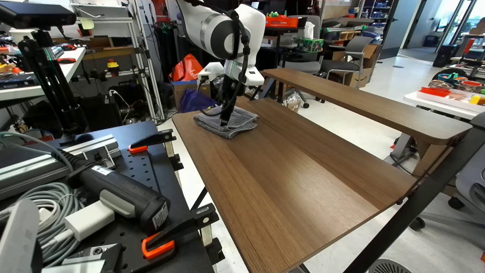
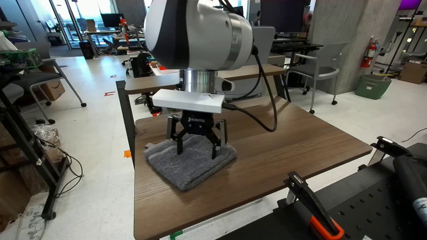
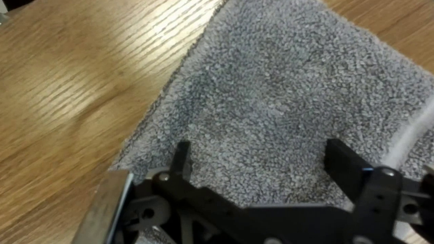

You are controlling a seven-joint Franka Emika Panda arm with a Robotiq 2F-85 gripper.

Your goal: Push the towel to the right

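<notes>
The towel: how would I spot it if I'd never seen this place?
Find the wide brown table that the big white arm reaches over. Near one end, beneath the black jaws, lies the towel. It is grey, fuzzy and folded, with a pale stripe, unlike the smooth table under it and the black jaws above.

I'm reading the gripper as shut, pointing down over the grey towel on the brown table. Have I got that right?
Not quite: the gripper is open, its fingers standing apart in an exterior view and in the wrist view. It does point down over the grey towel on the brown table.
</notes>
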